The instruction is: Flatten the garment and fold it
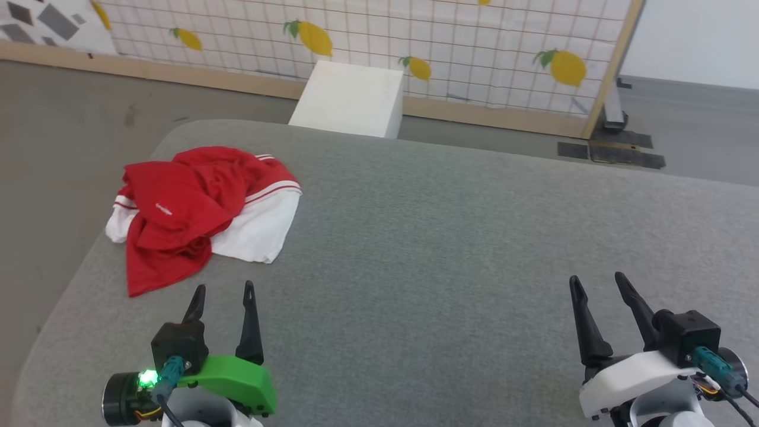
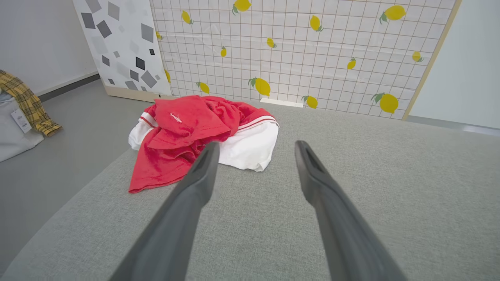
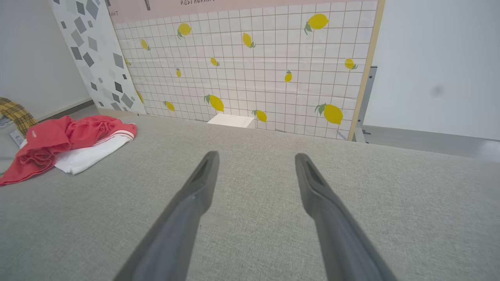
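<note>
Two dark-fingered grippers, our left gripper [image 1: 225, 286] and right gripper [image 1: 596, 277], hover with jaws spread wide, holding nothing. A crumpled red-and-white jersey T-shirt [image 1: 178, 207] lies on the grey fabric tabletop [image 1: 445, 237], just beyond our left gripper.

Ahead of my right end effector [image 1: 596, 277] the grey counter [image 1: 445, 237] lay open to its far edge, and the middle was free too. Before my left end effector [image 1: 225, 286], just beyond it, the crumpled red jersey [image 1: 190, 207] blocked the way near the counter's left rim.
</note>
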